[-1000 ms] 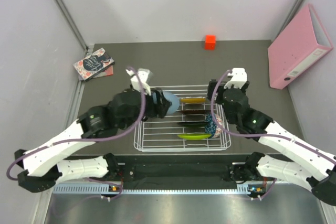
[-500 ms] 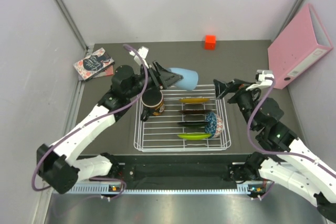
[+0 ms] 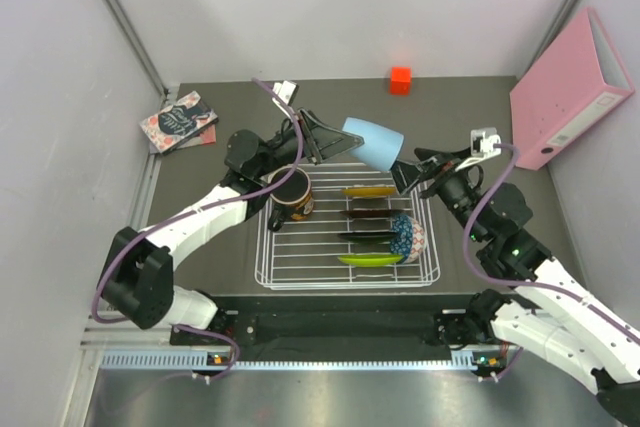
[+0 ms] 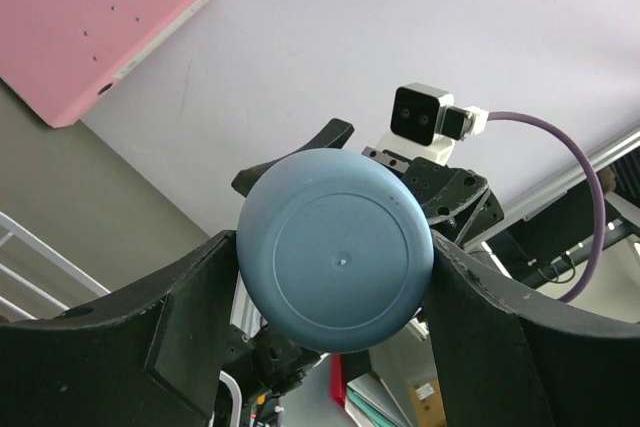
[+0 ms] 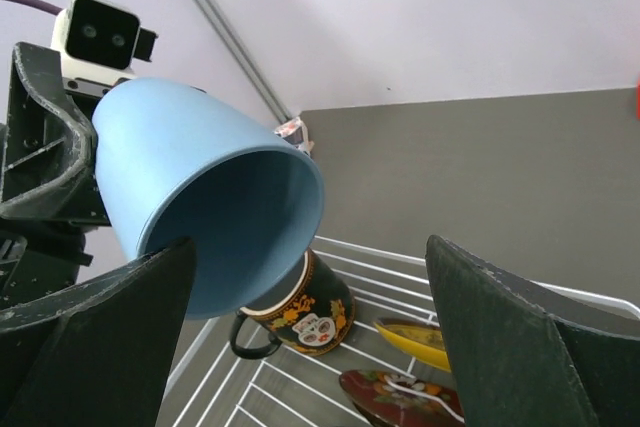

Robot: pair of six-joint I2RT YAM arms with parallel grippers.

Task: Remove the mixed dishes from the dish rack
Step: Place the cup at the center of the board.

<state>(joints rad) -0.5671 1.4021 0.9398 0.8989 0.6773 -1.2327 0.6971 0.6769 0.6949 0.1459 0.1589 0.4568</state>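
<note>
My left gripper point(image 3: 338, 138) is shut on the base of the light blue cup point(image 3: 373, 144), holding it tilted in the air over the far edge of the white wire dish rack point(image 3: 345, 285). In the left wrist view the cup's round base point(image 4: 340, 247) sits clamped between both fingers. My right gripper point(image 3: 412, 173) is open, facing the cup's mouth point(image 5: 240, 217) at close range without touching it. Still in the rack are the dark mug point(image 3: 290, 192), the yellow point(image 3: 368, 190), reddish point(image 3: 368, 212), black point(image 3: 364, 236) and lime green point(image 3: 370, 260) plates, and the blue patterned bowl point(image 3: 408, 237).
An orange-red cube point(image 3: 400, 80) sits at the back of the table. A pink binder point(image 3: 570, 87) leans at the back right. A book point(image 3: 180, 119) lies at the back left. Grey walls close in on both sides.
The left arm carried the light blue cup further up and to the right. The right arm rose from the rack and turned toward the cup.
</note>
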